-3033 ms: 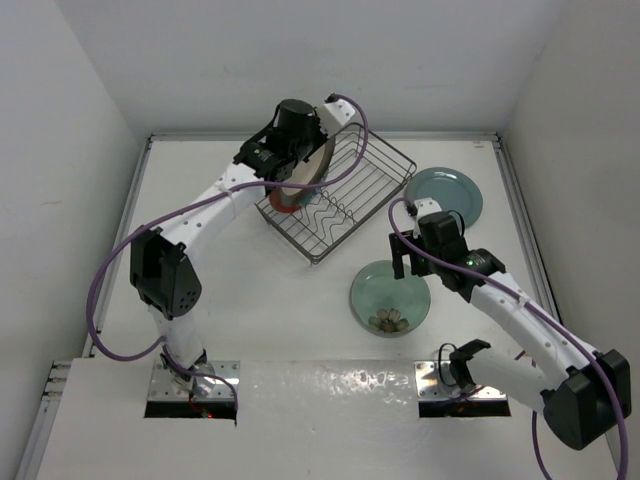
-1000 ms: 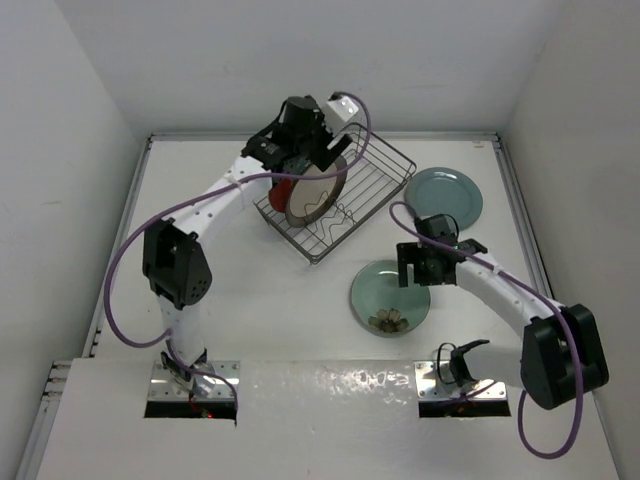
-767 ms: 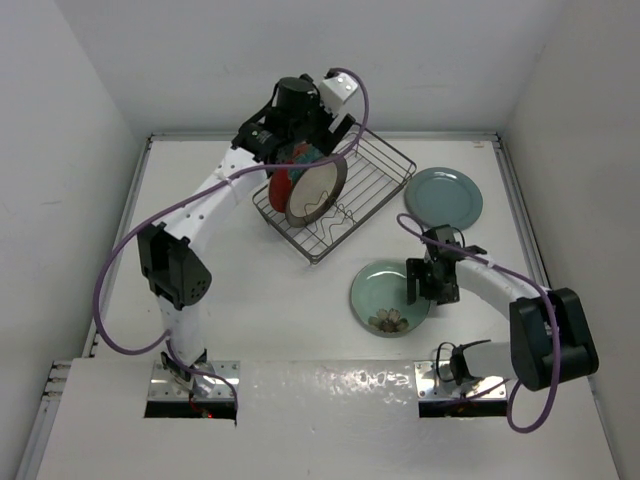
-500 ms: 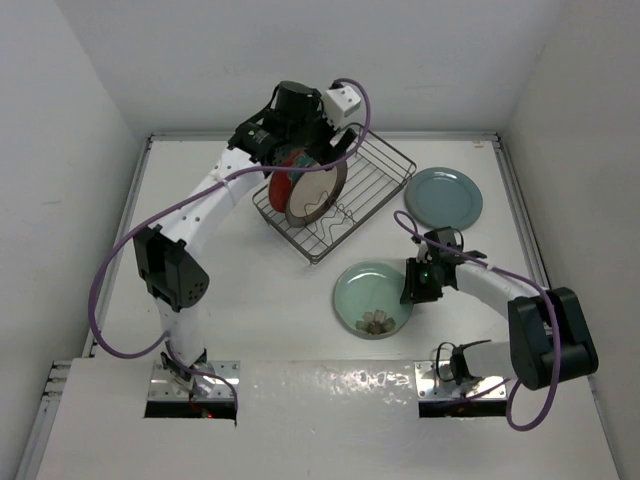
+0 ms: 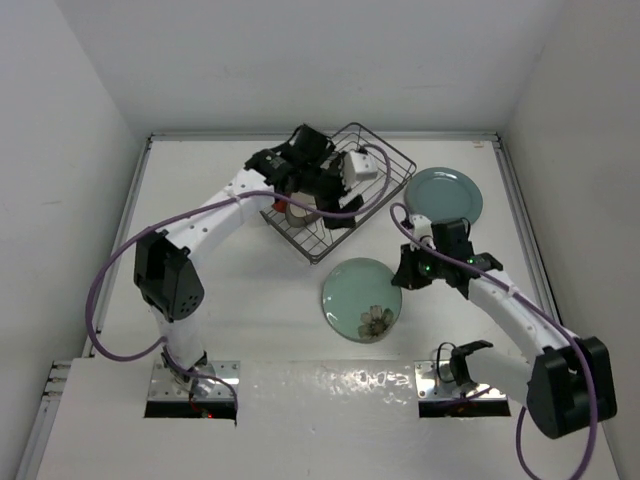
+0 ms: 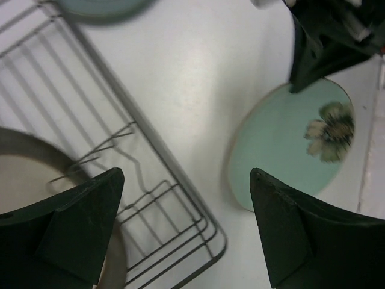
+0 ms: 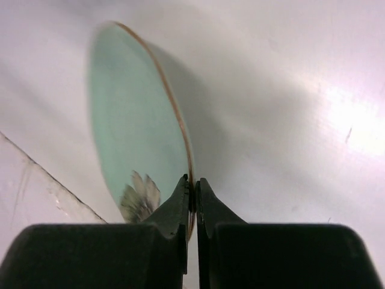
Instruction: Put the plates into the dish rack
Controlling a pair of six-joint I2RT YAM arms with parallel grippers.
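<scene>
My right gripper [image 5: 404, 272] [image 7: 193, 186] is shut on the right rim of the pale green plate [image 5: 362, 300] [image 7: 132, 126], which has a flower print. The gripped edge is tilted up off the table. My left gripper [image 5: 335, 205] [image 6: 183, 180] hangs open and empty over the near corner of the dish rack [image 5: 385, 160] [image 6: 138, 180]. The cream plate [image 5: 298, 212] [image 6: 24, 180] stands in the rack, mostly hidden under the left arm, with a sliver of the red plate [image 5: 270, 206] beside it. The grey-teal plate [image 5: 443, 195] lies flat to the right of the rack.
White walls close in the table on the left, back and right. The left arm's purple cable [image 5: 120, 270] loops over the table's left side. The arm bases [image 5: 190, 385] stand at the near edge.
My right gripper shut on the pale green plate's rim and pulled it left, tipping it up. My left gripper let go of the cream plate in the rack and swung right and lower.
</scene>
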